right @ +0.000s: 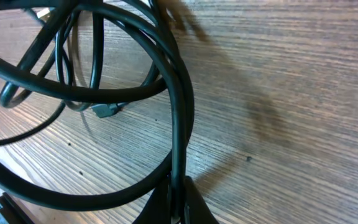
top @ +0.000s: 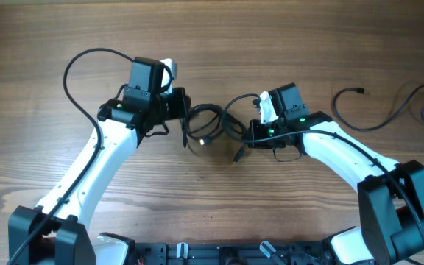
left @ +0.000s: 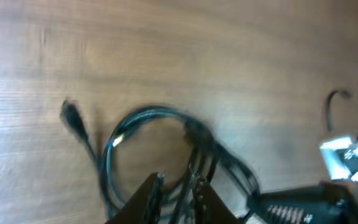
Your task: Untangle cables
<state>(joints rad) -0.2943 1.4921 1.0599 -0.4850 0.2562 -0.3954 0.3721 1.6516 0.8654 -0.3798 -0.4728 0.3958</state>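
Observation:
A tangle of black cables (top: pixel 208 124) lies in loops at mid-table between my two grippers. My left gripper (top: pixel 185 110) is at the tangle's left edge. In the left wrist view its jaws (left: pixel 176 186) are a little apart, with cable strands (left: pixel 148 112) below them and a gap showing beside the left finger. A black plug (left: pixel 72 115) sticks out at the left. My right gripper (top: pixel 250 132) is at the tangle's right edge. In the right wrist view it (right: pixel 178 199) is shut on one thick black cable (right: pixel 180 112), lifted off the wood.
A separate black cable (top: pixel 389 118) lies loose at the far right of the table. A cable from the left arm arcs over the table at the upper left (top: pixel 72 66). My right arm (left: pixel 303 202) shows in the left wrist view.

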